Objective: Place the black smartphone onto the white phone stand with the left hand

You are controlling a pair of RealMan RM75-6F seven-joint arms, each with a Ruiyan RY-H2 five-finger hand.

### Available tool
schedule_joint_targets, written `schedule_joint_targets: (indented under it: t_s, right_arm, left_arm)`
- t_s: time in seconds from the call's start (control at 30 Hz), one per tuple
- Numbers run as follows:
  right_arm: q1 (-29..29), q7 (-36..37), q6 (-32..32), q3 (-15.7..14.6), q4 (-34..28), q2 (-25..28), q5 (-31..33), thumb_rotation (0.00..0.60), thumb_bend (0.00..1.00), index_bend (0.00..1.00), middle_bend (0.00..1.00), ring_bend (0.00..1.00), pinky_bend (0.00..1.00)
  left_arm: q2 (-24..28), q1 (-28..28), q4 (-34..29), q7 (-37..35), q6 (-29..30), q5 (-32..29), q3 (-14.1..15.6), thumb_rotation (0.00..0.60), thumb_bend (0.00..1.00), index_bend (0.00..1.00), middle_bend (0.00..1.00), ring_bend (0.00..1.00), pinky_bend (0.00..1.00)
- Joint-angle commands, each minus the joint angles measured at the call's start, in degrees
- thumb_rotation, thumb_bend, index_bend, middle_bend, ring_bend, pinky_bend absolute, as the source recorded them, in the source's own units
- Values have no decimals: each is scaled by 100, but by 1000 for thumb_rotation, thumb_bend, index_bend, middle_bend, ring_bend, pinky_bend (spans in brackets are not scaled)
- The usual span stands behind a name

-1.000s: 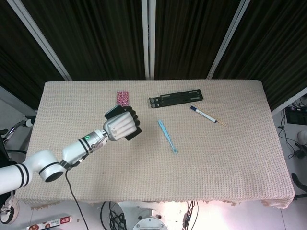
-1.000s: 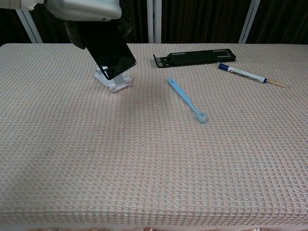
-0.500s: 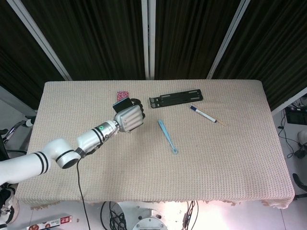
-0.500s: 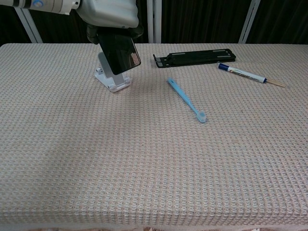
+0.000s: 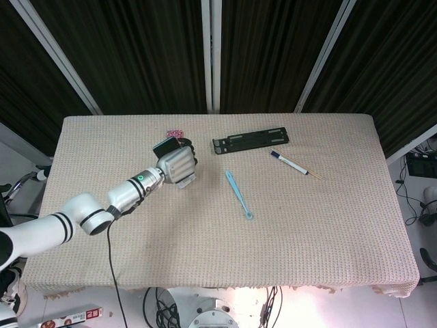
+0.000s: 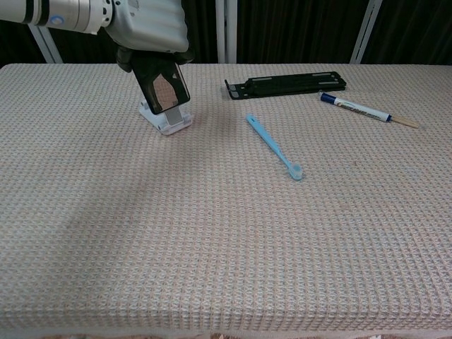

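Worktop (image 6: 226,233): woven cloth cover beneath your hand. It gives the stand's base little grip, so a sideways push from you may well slide the stand along.

Left hand (image 6: 147,28): fingers wrapped over the top of the black smartphone (image 6: 165,86), holding it upright and leaning back. The right hand is in neither view.

Black smartphone: directly below your hand, its lower edge at or just above the lip of the white phone stand (image 6: 166,121). From the chest view you cannot tell whether it is seated. If you release before the edge sits behind the lip, it will probably slip forward and fall face-down on the cloth. Its glossy back may also slide through your fingers as you loosen them.

White phone stand: small and light-looking, under and slightly in front of your hand. Downward or backward pressure through the phone could tip it or fold its rest.

Black flat holder (image 6: 286,82), well off to the right of your hand: no hazard. Blue spoon (image 6: 274,147) and pen (image 6: 354,108), also to that side: clear of your path.

Pink patterned item (image 5: 175,133): just behind your hand in the head view, mostly hidden; your knuckles may nudge it as you withdraw.
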Motion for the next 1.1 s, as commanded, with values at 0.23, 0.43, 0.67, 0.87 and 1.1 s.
schedule_joint_targets:
  t_s: [0.23, 0.43, 0.67, 0.87, 1.1]
  right_arm:
    - [-5, 9, -37, 1, 28, -21, 27, 600, 186, 0, 0, 0, 0]
    - [0, 29, -80, -12, 75, -48, 25, 600, 186, 0, 0, 0, 0]
    - [-10, 110, -100, -16, 146, -62, 32, 600, 185, 0, 0, 0, 0]
    - [-12, 188, -113, -8, 225, -82, 45, 600, 185, 0, 0, 0, 0]
    - [-7, 264, -153, -8, 313, -107, 55, 600, 186, 0, 0, 0, 0]
  left_arm:
    - [-115, -99, 155, -168, -16, 182, 146, 600, 387, 638, 474, 370, 377]
    - [-231, -173, 257, -260, -54, 254, 196, 600, 391, 638, 474, 369, 377]
    - [-326, -242, 386, -293, -151, 180, 212, 600, 392, 626, 474, 370, 376]
    - [-387, -283, 466, -199, -182, 141, 249, 600, 392, 628, 472, 370, 371]
    - [-494, -305, 531, -96, -190, 15, 254, 600, 394, 630, 471, 370, 369]
